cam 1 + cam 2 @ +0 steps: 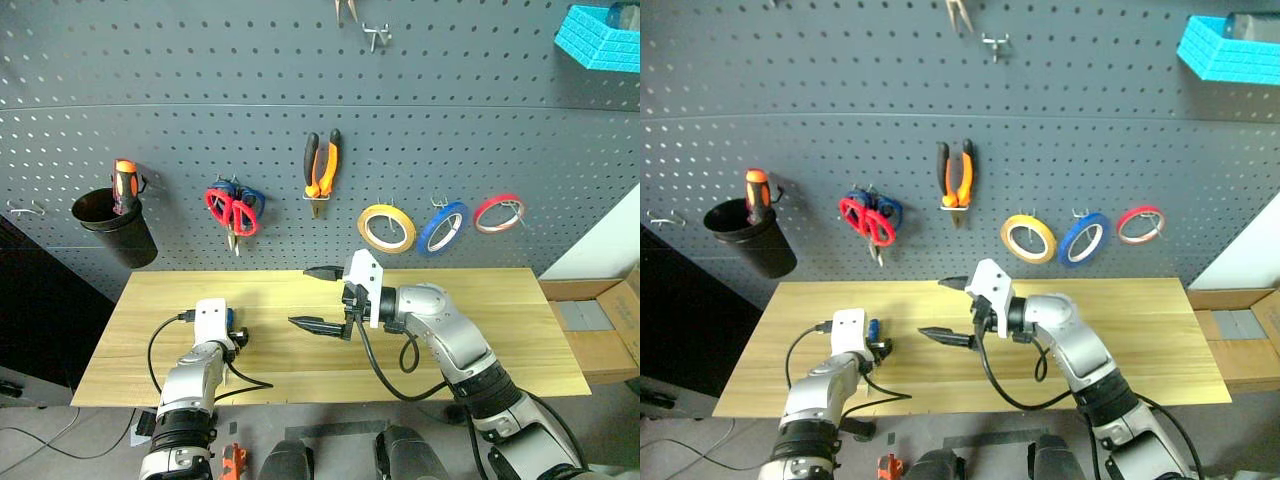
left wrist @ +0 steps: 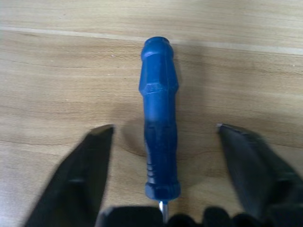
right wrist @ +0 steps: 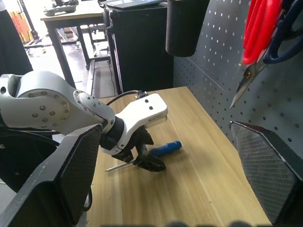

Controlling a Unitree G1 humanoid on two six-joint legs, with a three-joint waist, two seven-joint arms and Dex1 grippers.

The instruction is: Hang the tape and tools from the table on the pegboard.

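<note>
Pliers [image 1: 321, 166], red scissors [image 1: 229, 212], blue tape [image 1: 444, 227] already on pegboard [image 1: 200, 80]. Screwdriver [image 2: 159, 137] left: on table [image 1: 520, 330], between my left gripper's [image 2: 161, 135] parted fingers, ungripped. Right gripper [image 1: 318, 298] wide apart, empty.

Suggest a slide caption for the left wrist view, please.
Left gripper open astride the blue-handled screwdriver lying on the table.

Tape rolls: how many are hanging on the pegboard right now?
3, side by side on hooks right of the pliers: yellow tape roll, then the blue tape, then red tape roll.
</note>
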